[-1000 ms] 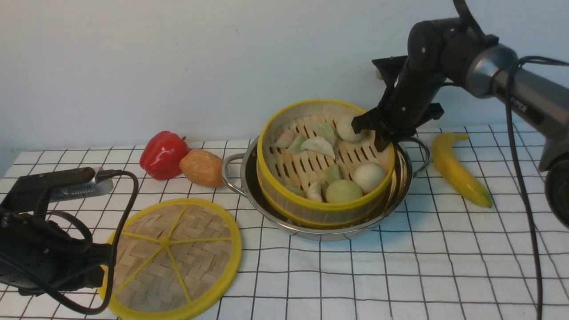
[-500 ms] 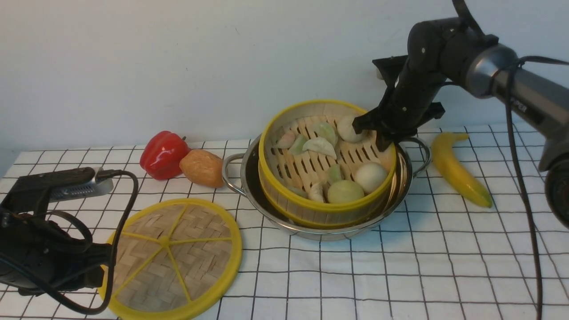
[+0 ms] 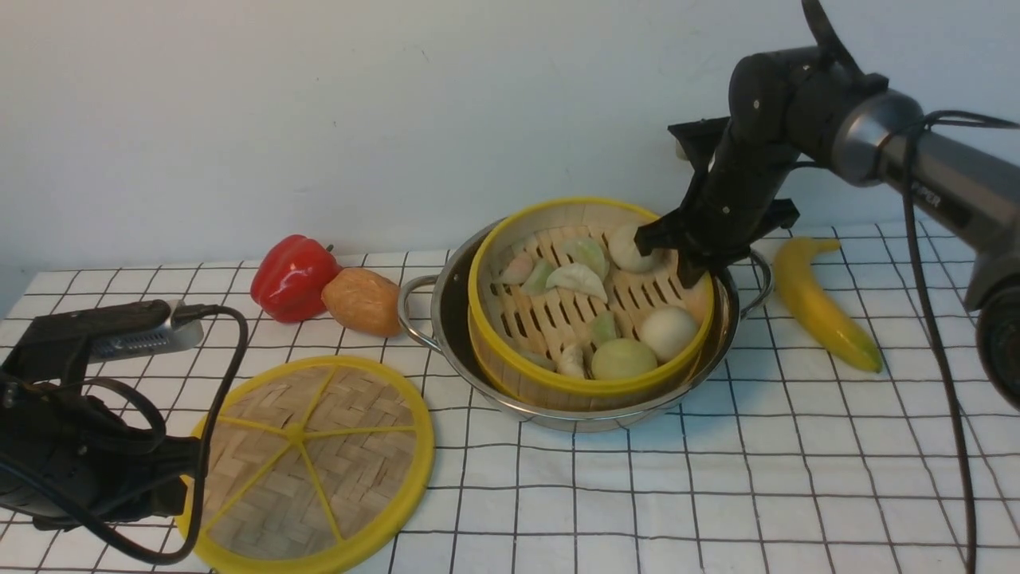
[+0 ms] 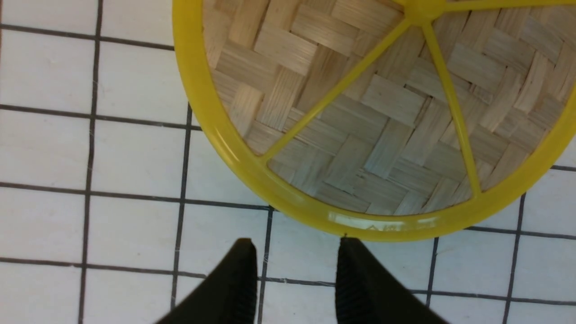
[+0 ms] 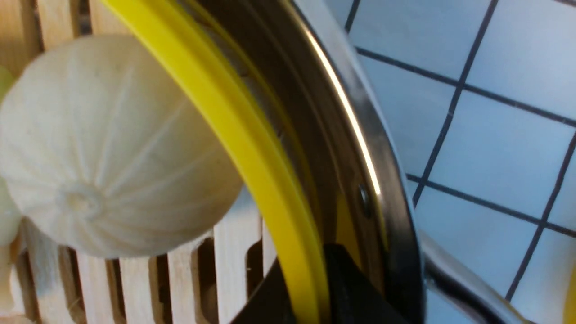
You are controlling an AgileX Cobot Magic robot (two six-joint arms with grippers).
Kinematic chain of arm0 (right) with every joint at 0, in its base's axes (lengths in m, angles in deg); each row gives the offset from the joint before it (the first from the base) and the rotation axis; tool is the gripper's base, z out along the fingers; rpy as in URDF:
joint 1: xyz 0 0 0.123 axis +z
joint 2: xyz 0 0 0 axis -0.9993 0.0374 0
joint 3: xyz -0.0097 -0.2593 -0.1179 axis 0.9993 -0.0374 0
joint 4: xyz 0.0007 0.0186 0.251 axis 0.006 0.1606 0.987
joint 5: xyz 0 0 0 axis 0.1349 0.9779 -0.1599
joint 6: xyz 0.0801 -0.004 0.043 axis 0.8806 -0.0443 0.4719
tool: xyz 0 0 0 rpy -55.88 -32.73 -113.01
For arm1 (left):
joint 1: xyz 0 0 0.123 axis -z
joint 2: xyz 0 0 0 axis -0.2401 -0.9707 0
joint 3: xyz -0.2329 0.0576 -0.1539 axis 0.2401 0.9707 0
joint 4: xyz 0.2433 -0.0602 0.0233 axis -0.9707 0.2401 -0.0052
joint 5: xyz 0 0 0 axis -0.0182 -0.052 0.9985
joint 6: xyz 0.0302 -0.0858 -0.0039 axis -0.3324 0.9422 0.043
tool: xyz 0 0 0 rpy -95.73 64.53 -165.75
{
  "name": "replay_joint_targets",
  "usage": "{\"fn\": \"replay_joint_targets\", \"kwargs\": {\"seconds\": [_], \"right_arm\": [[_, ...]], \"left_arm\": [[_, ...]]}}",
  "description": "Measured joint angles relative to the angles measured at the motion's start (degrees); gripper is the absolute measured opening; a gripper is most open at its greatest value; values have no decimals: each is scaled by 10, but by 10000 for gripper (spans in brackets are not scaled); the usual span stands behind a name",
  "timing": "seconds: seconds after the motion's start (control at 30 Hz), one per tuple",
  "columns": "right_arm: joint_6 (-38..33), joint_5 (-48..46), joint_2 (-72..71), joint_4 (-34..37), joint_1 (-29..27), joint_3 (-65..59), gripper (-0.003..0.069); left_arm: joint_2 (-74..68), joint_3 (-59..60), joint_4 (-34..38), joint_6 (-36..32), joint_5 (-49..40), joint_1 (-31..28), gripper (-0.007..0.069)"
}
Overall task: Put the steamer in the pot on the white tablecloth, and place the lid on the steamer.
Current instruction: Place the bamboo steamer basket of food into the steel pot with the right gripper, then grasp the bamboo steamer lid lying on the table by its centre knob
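Note:
The steamer (image 3: 550, 315), a yellow-rimmed bamboo basket of pale buns and dumplings, sits low inside the shiny pot (image 3: 451, 319) on the white tablecloth (image 3: 717, 478). My right gripper (image 3: 679, 257) is shut on the steamer's far right rim. The right wrist view shows my right gripper (image 5: 306, 274) with one finger on each side of the steamer's yellow rim (image 5: 252, 148), just inside the pot's steel rim (image 5: 360, 135). The woven lid (image 3: 319, 462) lies flat at the front left. My left gripper (image 4: 297, 245) is open just off the edge of the lid (image 4: 382, 112), holding nothing.
A red pepper (image 3: 293, 275) and an orange-brown vegetable (image 3: 362, 301) lie left of the pot, near its handle (image 3: 408, 307). A banana (image 3: 821, 307) lies to the pot's right. A pale wall runs close behind the table.
The steamer has sunk lower into the pot and sits more level, with my right gripper coming down with it. The left arm and the lid have not moved.

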Motion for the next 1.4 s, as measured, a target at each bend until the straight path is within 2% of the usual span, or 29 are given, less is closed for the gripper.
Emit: {"fn": "replay_joint_targets", "kwargs": {"seconds": [0.33, 0.57, 0.73, 0.9, 1.23, 1.4], "right_arm": [[0, 0, 0, 5, 0, 0, 63], [2, 5, 0, 23, 0, 0, 147], [2, 6, -1, 34, 0, 0, 243], [2, 6, -2, 39, 0, 0, 286], [1, 9, -61, 39, -13, 0, 302], [1, 8, -151, 39, -53, 0, 298]], "left_arm": [[0, 0, 0, 0, 0, 0, 243], [0, 0, 0, 0, 0, 0, 243], [0, 0, 0, 0, 0, 0, 243], [0, 0, 0, 0, 0, 0, 243], [0, 0, 0, 0, 7, 0, 243], [0, 0, 14, -1, 59, 0, 243]]}}
